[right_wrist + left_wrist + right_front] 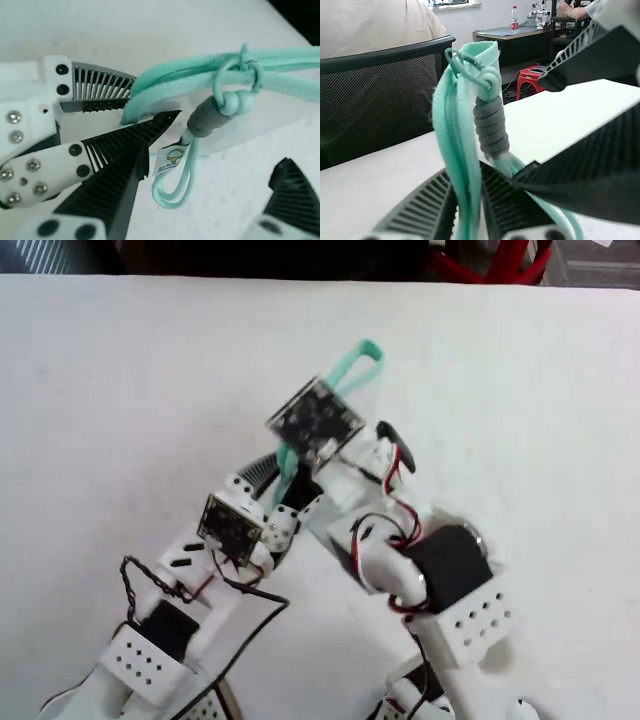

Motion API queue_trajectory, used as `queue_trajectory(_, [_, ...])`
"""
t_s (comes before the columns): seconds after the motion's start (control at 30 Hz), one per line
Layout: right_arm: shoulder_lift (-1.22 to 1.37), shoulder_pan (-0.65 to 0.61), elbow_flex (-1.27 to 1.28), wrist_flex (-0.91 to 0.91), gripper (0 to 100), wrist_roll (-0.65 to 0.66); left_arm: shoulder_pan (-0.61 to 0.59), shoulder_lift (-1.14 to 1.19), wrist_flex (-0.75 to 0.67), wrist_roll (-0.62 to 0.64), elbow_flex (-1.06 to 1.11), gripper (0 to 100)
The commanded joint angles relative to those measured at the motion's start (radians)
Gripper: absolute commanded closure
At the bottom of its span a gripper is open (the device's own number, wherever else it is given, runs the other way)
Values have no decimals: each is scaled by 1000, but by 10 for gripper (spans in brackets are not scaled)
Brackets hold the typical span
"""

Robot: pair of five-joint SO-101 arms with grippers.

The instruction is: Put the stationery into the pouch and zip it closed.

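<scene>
Fingers (420, 210) of the left gripper (465, 176) are clamped on the mint pouch's (447, 125) zip edge, mid-table (120, 390). The grey zipper pull (205, 120) is seen just ahead of the right gripper (217, 175), which is held open.

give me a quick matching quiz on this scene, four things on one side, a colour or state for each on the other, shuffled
Things:
1. pouch
2. zipper pull sleeve
3. left gripper
4. right gripper

Colour or state:
a. jaws open
b. grey
c. mint green
d. jaws shut on the pouch

Pairs: 1-c, 2-b, 3-d, 4-a
</scene>
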Motion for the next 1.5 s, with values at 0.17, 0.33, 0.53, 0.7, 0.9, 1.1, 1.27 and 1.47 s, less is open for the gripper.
queue_trajectory(0.17, [-45, 90, 123, -222, 656, 6, -13, 2, 3, -9, 17, 976])
queue_trajectory(0.33, [-79, 85, 109, -220, 656, 5, -7, 2, 3, -9, 17, 975])
queue_trajectory(0.53, [-56, 70, 112, -260, 659, 3, -7, 2, 3, -9, 17, 975])
queue_trajectory(0.7, [-10, 70, 112, -348, 659, -107, -7, 2, 3, -9, 17, 975])
queue_trajectory(0.9, [44, 54, 123, -377, 659, -135, -8, 2, 3, -9, 18, 975])
queue_trajectory(1.1, [74, 56, 187, -490, 773, -135, -5, 2, 3, -9, 18, 975])
queue_trajectory(1.27, [71, 77, 186, -509, 981, -135, -10, 2, 3, -11, 18, 975])
queue_trajectory(1.47, [50, 163, 176, -503, 979, -135, -12, 2, 3, -11, 18, 975])
